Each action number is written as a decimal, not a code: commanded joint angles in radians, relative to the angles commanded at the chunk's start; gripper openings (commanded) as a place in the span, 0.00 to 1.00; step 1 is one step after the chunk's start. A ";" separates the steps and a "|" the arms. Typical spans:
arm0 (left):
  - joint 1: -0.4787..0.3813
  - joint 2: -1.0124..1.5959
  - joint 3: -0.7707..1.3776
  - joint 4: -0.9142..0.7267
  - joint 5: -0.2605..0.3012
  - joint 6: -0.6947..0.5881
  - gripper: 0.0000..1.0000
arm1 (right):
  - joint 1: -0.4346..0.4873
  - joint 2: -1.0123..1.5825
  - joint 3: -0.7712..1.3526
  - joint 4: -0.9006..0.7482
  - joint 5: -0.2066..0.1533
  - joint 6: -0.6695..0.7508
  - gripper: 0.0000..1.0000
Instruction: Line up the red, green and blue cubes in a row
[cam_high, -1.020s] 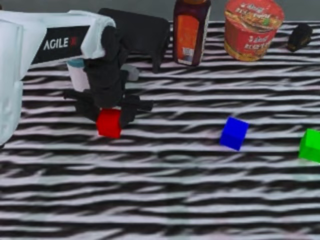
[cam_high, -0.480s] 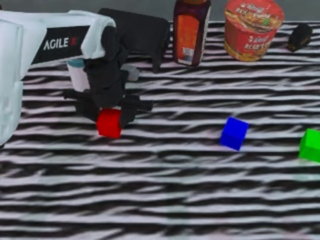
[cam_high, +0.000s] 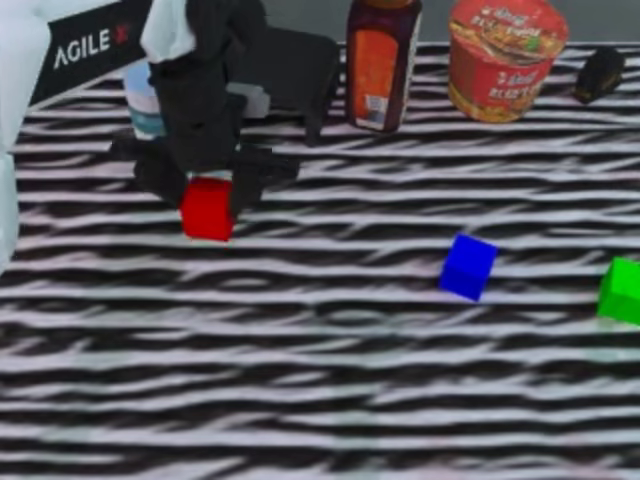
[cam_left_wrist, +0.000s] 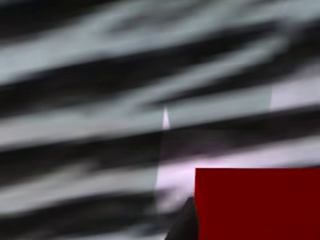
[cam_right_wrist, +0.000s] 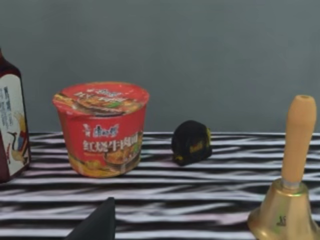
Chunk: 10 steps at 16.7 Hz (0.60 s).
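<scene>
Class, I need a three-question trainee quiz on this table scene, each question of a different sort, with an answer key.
1. True or false: the left gripper has its fingers shut on the red cube.
2. In the top view, which cube lies nearest the table's right edge? A red, B blue cube, C green cube.
3. Fill in: the tall thing beside the noodle cup is a dark sauce ____.

Key: 1 true; 2 C; 3 bottle.

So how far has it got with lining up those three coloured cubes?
Nothing is lined up yet. The left gripper is shut on the red cube at the table's left. The blue cube and green cube sit apart at the right, untouched. The right gripper is out of the top view.
</scene>
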 joint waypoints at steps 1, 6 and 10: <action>0.002 -0.008 0.012 -0.015 0.000 0.000 0.00 | 0.000 0.000 0.000 0.000 0.000 0.000 1.00; -0.004 -0.010 0.011 -0.017 0.000 -0.001 0.00 | 0.000 0.000 0.000 0.000 0.000 0.000 1.00; -0.073 -0.105 -0.099 0.010 -0.005 -0.107 0.00 | 0.000 0.000 0.000 0.000 0.000 0.000 1.00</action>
